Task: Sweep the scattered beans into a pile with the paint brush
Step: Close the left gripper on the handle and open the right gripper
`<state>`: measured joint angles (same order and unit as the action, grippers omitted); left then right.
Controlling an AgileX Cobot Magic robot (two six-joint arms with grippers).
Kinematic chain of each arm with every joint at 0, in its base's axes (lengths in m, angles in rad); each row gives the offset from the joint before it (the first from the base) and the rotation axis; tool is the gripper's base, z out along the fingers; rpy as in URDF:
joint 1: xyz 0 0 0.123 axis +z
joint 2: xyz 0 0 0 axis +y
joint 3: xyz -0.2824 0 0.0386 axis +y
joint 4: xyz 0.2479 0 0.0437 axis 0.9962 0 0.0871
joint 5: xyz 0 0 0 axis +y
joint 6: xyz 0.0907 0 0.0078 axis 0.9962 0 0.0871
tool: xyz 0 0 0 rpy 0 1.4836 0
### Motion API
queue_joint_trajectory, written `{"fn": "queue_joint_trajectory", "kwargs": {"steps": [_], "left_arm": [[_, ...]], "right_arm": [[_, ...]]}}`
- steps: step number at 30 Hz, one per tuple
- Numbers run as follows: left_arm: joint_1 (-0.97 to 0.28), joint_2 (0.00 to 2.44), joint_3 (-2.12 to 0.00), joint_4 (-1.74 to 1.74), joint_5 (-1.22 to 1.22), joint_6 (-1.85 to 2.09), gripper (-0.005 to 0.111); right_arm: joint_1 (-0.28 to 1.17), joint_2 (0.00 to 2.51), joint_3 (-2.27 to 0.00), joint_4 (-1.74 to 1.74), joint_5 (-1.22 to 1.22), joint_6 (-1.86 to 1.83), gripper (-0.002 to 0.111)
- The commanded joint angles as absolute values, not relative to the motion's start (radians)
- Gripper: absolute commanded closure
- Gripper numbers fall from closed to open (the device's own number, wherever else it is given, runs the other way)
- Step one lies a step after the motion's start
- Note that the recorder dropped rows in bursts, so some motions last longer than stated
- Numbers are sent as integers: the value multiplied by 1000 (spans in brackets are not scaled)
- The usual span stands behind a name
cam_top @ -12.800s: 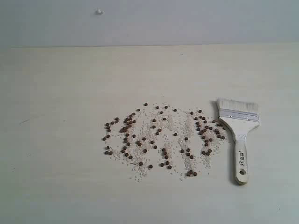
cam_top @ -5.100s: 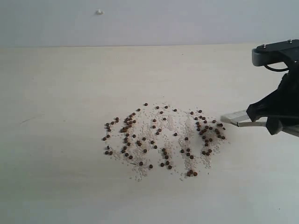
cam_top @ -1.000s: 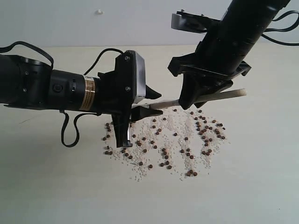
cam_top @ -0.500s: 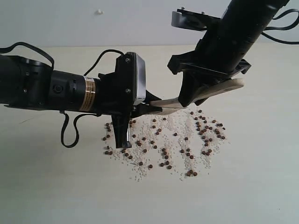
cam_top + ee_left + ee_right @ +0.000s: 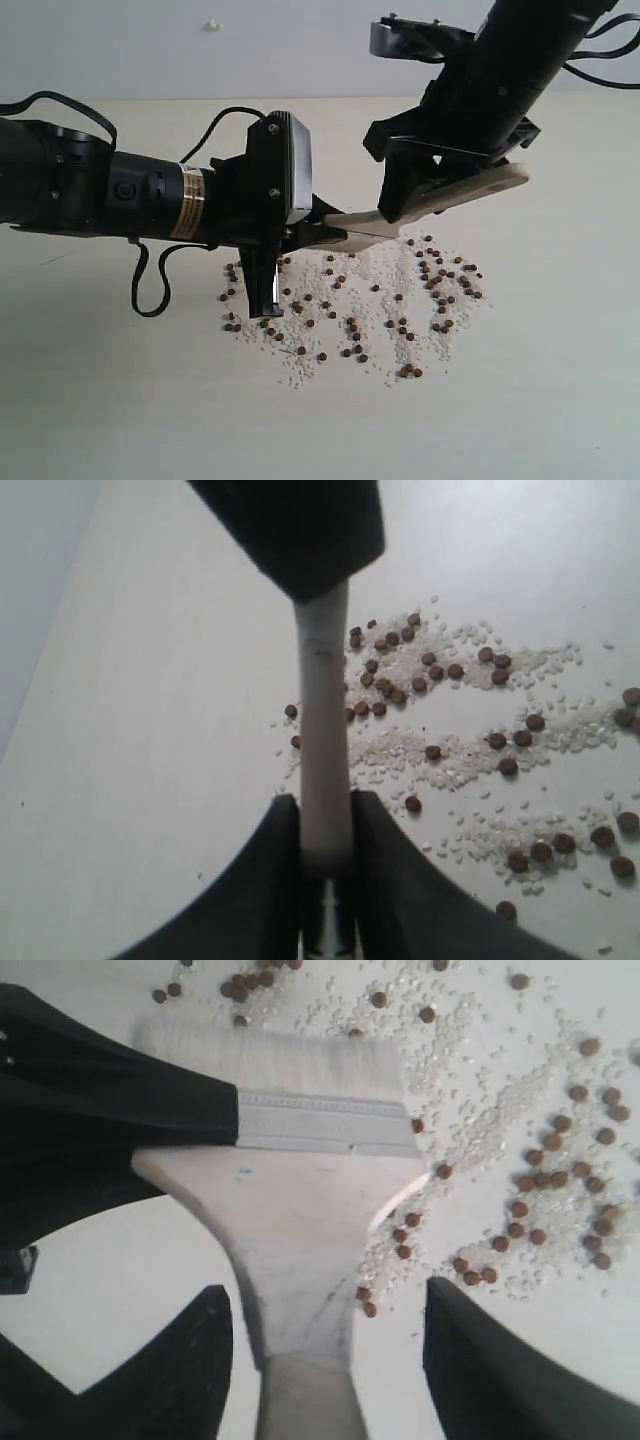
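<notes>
The paint brush [image 5: 356, 222] hangs level above the far edge of the scattered beans [image 5: 350, 300]. My left gripper [image 5: 320, 230] is shut on its head end. In the left wrist view the brush [image 5: 322, 710] stands edge-on, pinched between the jaws of the left gripper [image 5: 325, 810]. My right gripper [image 5: 325, 1295] is open; its fingers [image 5: 470, 1360] stand wide on both sides of the cream handle [image 5: 300, 1220] without touching it. A left finger [image 5: 150, 1110] covers part of the silver ferrule [image 5: 320, 1120] and the bristles [image 5: 270, 1060]. Reddish-brown beans [image 5: 540, 1210] and white grains lie spread out below.
The pale table [image 5: 540, 400] stretches all round the beans, with a grey wall [image 5: 300, 50] behind. The left arm's body and cable [image 5: 150, 290] lie low over the table's left side. The right arm [image 5: 500, 80] comes down from the upper right.
My left gripper closed on the brush's head end. After that my right gripper's jaws opened off the handle. The brush stays held above the beans, which have not moved.
</notes>
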<state>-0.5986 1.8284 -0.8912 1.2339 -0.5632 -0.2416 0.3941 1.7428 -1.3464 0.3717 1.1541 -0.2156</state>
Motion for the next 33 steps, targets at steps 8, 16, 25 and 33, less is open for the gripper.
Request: {"fn": "queue_joint_trajectory", "kwargs": {"steps": [8, 16, 25, 33], "left_arm": [[-605, 1827, -898, 1220, -574, -295, 107], [-603, 1825, -898, 1258, -587, -438, 107], [-496, 1786, -898, 1436, -756, -796, 107], [-438, 1788, -898, 1458, -1009, -945, 107]], "right_arm": [[396, 1621, -1355, 263, 929, -126, 54], [396, 1468, -1351, 149, 830, -44, 57], [396, 1033, -1098, 93, 563, 10, 86], [396, 646, -735, 110, 355, 32, 108]]}}
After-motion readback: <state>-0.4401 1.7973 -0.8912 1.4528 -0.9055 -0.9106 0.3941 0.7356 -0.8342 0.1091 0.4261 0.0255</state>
